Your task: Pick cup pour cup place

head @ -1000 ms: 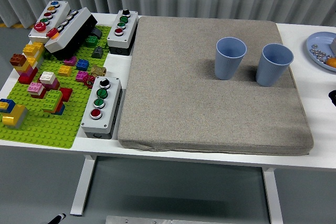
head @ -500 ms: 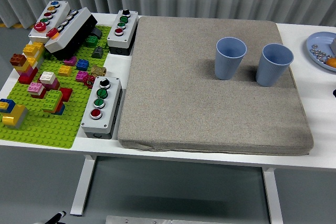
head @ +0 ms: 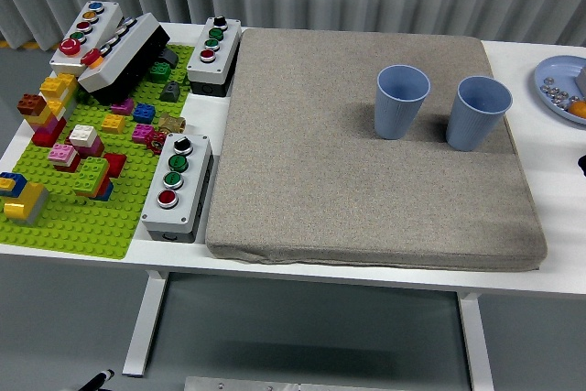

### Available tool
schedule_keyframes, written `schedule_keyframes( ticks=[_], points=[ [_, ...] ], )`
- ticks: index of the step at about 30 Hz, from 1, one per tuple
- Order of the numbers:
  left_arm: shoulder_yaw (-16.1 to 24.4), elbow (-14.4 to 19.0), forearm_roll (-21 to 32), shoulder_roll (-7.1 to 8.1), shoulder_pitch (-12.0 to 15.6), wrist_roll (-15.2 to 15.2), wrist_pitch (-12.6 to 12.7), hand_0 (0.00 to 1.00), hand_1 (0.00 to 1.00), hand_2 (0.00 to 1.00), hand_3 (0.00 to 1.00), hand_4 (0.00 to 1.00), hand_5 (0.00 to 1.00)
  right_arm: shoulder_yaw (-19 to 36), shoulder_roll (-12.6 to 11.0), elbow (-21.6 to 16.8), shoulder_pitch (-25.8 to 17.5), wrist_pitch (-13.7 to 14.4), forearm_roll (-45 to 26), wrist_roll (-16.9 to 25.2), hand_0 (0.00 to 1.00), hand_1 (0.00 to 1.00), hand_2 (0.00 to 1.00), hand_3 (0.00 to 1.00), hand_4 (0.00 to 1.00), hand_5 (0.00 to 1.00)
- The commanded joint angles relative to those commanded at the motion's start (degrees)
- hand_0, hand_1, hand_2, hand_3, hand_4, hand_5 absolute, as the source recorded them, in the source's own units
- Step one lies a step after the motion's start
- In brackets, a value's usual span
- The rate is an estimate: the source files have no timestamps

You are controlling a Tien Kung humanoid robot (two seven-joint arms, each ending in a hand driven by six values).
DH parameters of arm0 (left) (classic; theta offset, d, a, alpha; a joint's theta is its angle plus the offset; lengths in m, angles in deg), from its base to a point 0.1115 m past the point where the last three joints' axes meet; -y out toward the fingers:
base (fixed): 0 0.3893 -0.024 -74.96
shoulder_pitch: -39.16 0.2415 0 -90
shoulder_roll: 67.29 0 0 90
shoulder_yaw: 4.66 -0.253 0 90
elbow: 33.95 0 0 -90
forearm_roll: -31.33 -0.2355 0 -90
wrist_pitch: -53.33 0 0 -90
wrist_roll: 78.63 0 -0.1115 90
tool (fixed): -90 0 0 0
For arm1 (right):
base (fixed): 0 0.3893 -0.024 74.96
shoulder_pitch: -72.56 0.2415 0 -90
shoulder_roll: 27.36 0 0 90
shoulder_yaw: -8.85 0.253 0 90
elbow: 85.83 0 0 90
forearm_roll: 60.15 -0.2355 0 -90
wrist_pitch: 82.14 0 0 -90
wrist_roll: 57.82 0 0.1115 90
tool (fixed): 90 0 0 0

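On the white table (head: 549, 180) a big grey mat (head: 348, 162) carries two light blue ribbed cups, left cup (head: 401, 101) and right cup (head: 480, 113), upright, side by side, apart, at its far right; green brick board (head: 82, 199) with button boxes at left; blue plate (head: 560, 87) far right; hands' state: cannot tell

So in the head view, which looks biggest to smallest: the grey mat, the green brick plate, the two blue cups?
1. Mat, by far the largest.
2. Green plate, clearly smaller.
3. Left cup and right cup: they look alike, so I won't rank them.
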Motion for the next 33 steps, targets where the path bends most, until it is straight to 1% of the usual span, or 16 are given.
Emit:
schedule_keyframes(
  ticks=[24,25,30,31,33],
  points=[
    [0.55,0.00,0.01,-0.09,-0.01,0.18,0.26,0.833,0.821,0.878,0.815,0.629,0.990,-0.25,-0.03,0.02,0.19,-0.01,-0.31,0.23,0.904,0.825,0.878,0.846,0.755,0.833],
    [0.52,0.00,0.13,-0.09,-0.02,0.16,0.25,0.807,0.821,0.880,0.815,0.629,0.990,-0.35,-0.03,-0.01,0.24,-0.03,-0.32,0.22,0.904,0.826,0.879,0.846,0.751,0.830],
    [0.32,0.00,0.58,-0.08,0.17,0.06,0.16,0.807,0.821,0.880,0.815,0.629,0.990,-0.87,0.05,-0.08,0.23,0.00,-0.39,0.28,0.904,0.826,0.879,0.846,0.751,0.830],
    [0.30,0.00,0.60,-0.07,0.22,0.05,0.17,0.786,0.821,0.880,0.815,0.630,0.989,-0.95,0.09,-0.06,0.21,0.02,-0.37,0.24,0.904,0.826,0.880,0.846,0.748,0.827],
    [0.28,0.00,0.65,-0.06,0.26,0.05,0.19,0.786,0.821,0.880,0.815,0.630,0.989,-1.07,0.14,-0.03,0.21,0.01,-0.37,0.23,0.904,0.826,0.880,0.846,0.748,0.827]
  ],
)
